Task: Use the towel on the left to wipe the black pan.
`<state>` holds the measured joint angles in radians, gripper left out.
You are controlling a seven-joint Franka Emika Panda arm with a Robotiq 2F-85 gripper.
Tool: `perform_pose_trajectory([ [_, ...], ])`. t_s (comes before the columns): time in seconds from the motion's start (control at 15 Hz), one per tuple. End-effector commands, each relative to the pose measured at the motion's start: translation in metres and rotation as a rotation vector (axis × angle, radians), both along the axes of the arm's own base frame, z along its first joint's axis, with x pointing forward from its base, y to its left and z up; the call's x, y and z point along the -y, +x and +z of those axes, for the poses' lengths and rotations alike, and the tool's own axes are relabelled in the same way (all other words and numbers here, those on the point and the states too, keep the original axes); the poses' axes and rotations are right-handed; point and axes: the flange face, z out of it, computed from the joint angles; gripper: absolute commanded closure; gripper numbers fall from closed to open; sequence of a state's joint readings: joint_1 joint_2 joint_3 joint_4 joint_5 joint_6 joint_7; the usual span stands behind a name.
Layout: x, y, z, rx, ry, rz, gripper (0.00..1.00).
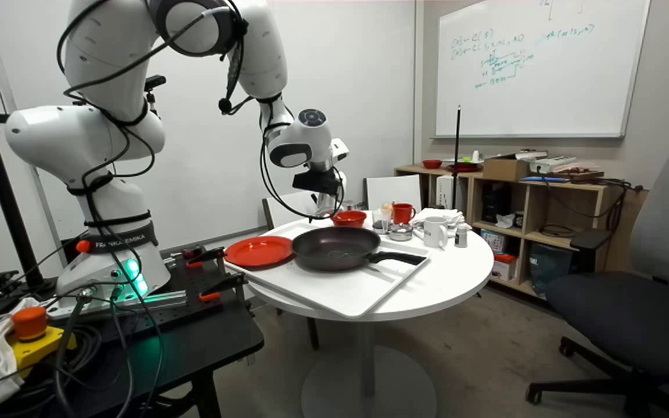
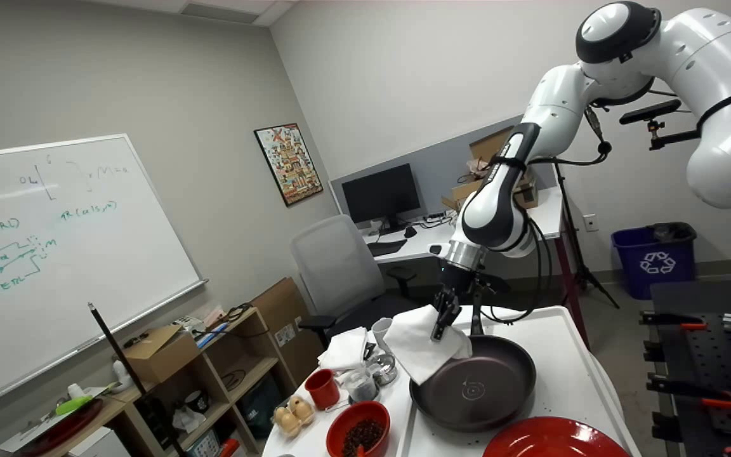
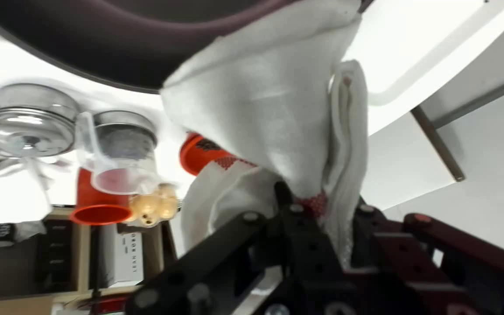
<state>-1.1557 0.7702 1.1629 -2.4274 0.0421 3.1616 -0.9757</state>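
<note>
Towel is pinched in my gripper; the black pan lies lower, so wiping calls for pressing down; whether they touch, I cannot tell.

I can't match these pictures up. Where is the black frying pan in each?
In an exterior view: the pan is near the middle, handle pointing right.
In an exterior view: the pan is low, right of centre, handle pointing up.
Wrist view: the pan is cut off at upper left.
Shared landmark: the red mug, respectively upper right of, left of and below the pan.
</note>
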Motion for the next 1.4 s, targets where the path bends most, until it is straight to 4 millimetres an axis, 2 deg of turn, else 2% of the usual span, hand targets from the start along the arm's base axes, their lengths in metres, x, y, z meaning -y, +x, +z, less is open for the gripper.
perform_pose_trajectory([
  [0.0, 0.037, -0.012, 0.014, 0.043, -0.091, -0.165, 0.96],
  [0.4, 0.1, -0.026, 0.033, 0.027, -0.208, -0.439, 0.96],
  [0.93, 0.158, -0.06, 0.057, -0.153, -0.349, -0.718, 0.96],
  [1.13, 0.183, -0.082, 0.055, -0.288, -0.404, -0.772, 0.96],
  [1.33, 0.194, -0.078, 0.035, -0.41, -0.476, -0.796, 0.96],
])
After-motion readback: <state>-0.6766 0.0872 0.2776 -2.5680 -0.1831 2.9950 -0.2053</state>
